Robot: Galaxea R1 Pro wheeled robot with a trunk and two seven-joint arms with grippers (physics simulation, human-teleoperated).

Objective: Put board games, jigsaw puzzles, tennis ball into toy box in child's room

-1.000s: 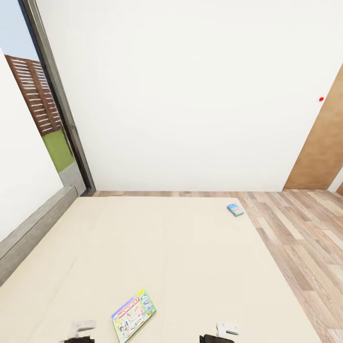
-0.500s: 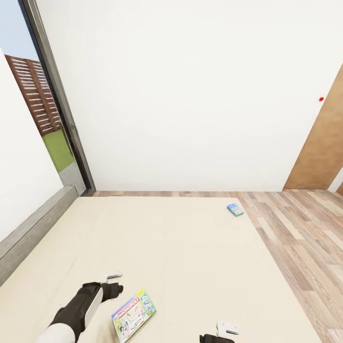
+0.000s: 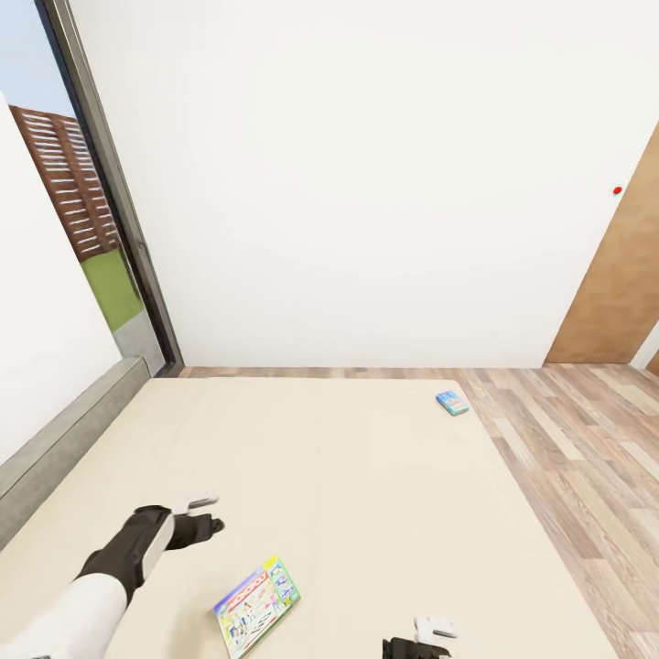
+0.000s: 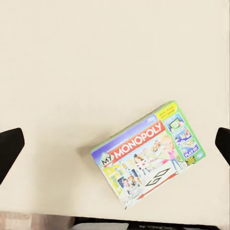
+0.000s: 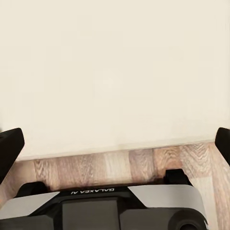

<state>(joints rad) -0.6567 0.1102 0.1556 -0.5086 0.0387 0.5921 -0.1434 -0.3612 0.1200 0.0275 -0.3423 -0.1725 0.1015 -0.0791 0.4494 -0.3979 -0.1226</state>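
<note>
Your left gripper [image 3: 203, 514] hangs over the bed [image 3: 366, 476] w/ its claw wide apart, holding nothing, likely so it can drop onto the Monopoly box [image 3: 257, 604], which lies flat just beside it, not touching. Your right gripper [image 3: 430, 633] sits low at the bed's near edge, claw apart & empty too. The 2nd game, a small blue box [image 3: 452, 402], lies well apart near the far corner. No toy box here, so nothing's packed yet

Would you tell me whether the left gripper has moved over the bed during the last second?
Yes. The left gripper has risen into view and travelled farther up the bed.
</note>
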